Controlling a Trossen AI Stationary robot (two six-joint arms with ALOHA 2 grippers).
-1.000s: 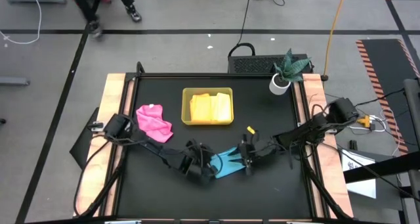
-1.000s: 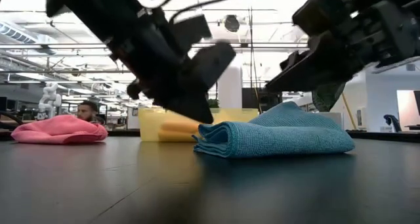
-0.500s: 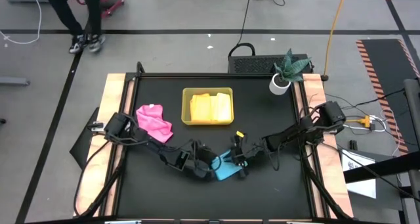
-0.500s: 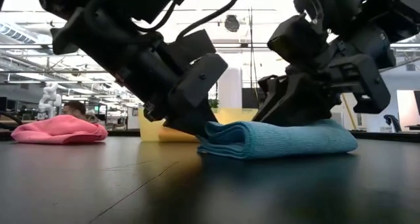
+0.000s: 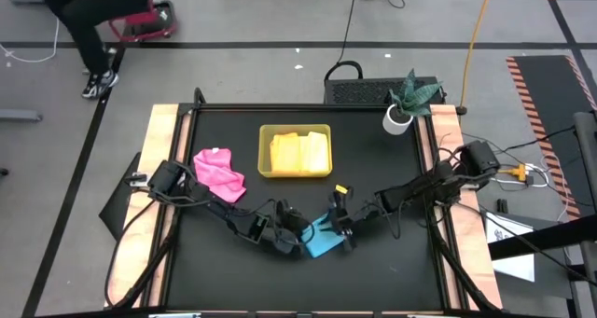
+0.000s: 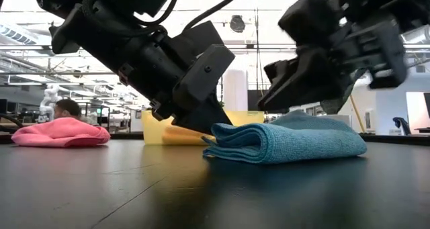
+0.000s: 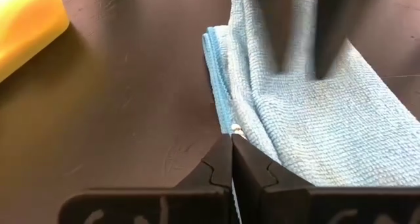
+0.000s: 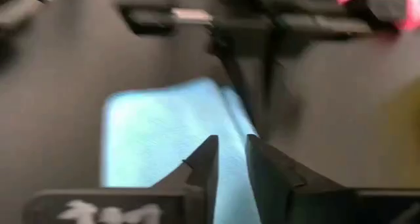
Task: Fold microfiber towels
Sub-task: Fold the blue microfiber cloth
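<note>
High view: we log the sky blue towel (image 5: 320, 237), folded, at the table's near centre, with the left gripper (image 5: 300, 234) at its left edge and the right gripper (image 5: 337, 232) above its right part. Left wrist view adds that the left fingers are pressed together on a thin edge of the towel. Right wrist view shows the right fingers narrowly parted, holding nothing. We judge the fold needs edges kept flush and the top pressed flat. Pink towel (image 5: 218, 173): crumpled, far left. Yellow towel (image 5: 300, 153): in the tray (image 5: 263, 152). Low view alone shows the layered fold's thickness.
</note>
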